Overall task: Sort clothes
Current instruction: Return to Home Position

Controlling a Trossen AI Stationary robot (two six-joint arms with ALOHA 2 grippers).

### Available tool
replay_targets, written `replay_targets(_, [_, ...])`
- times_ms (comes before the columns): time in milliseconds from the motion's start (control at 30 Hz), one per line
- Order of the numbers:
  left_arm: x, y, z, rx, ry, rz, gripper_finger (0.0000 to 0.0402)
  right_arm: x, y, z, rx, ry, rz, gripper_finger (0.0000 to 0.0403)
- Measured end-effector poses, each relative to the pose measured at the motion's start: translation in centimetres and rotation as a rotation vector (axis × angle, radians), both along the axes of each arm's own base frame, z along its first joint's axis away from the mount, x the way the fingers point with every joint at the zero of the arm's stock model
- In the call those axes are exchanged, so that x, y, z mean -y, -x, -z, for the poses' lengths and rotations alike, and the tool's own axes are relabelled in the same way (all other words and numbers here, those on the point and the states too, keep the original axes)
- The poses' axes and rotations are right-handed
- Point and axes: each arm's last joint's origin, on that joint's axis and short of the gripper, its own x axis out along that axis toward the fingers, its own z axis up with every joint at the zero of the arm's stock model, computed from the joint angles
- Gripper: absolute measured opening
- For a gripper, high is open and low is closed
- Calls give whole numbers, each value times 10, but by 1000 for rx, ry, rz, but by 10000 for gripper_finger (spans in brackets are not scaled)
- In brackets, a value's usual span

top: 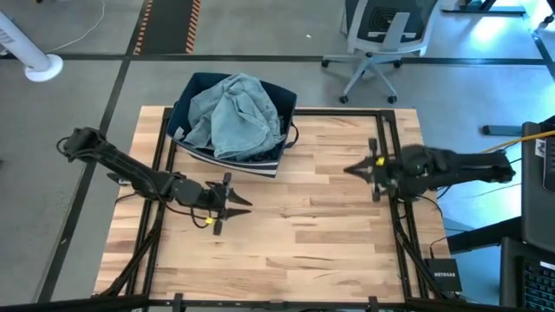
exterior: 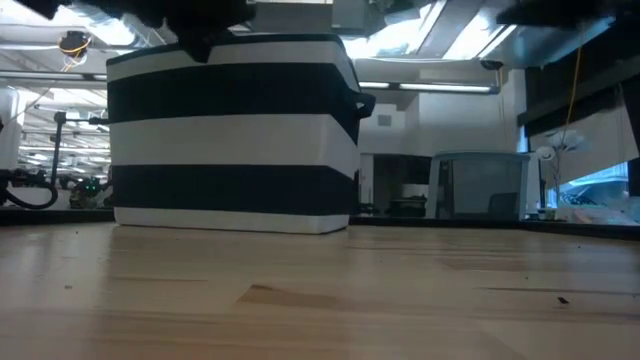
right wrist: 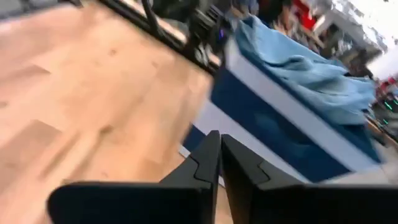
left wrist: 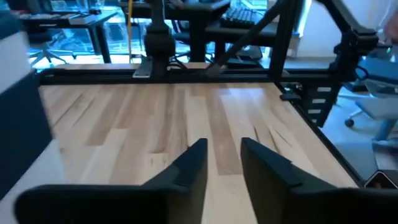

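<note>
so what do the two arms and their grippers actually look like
The left arm and right arm are both dark, slim and built of jointed segments. The left gripper and right gripper each have two flat black fingers that taper to wedge-shaped tips, mounted on a wide black crossbar. A small yellow mark shows beside the left gripper.

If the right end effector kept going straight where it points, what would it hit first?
Most likely the bin: the right end effector aims at its lower corner across bare table. Depth is unclear, so it might just skim past.
</note>
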Motion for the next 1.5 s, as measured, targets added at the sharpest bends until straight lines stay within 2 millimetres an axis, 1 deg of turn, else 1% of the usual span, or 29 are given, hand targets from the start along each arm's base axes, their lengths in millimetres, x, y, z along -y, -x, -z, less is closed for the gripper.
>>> replay_targets(67, [-4,7,2,14,7,-6,76,-4,7,23,50,-36,-24,38])
replay_targets(200, [-14,20,3,51,5,-27,48,-7,16,57,107,-68,-7,43])
replay_targets(333, [-26,34,5,86,10,-58,31,-7,21,76,125,-70,21,43])
replay_targets(433, [-34,45,12,94,21,-81,24,-7,24,85,121,-41,-43,44])
replay_targets(567, [-41,59,26,113,64,-104,19,-9,25,89,197,-51,-115,44])
replay_targets(667, [-43,67,31,154,92,-106,19,-10,24,89,265,-67,-144,44])
replay_targets(733, [-45,71,35,167,95,-106,19,-11,23,92,269,-40,-158,44])
replay_targets(833, [-47,77,38,192,89,-107,19,-10,22,97,260,6,-133,44])
replay_targets(1000, [-53,87,44,235,69,-131,19,-10,20,109,228,19,-104,44])
replay_targets(1167, [-59,99,59,248,96,-160,19,-10,18,119,243,6,-97,44])
replay_targets(1300, [-63,104,59,242,110,-183,14,-10,17,123,261,3,-91,44])
replay_targets(1500, [-68,113,53,293,74,-202,6,-10,17,125,253,-16,-79,44])
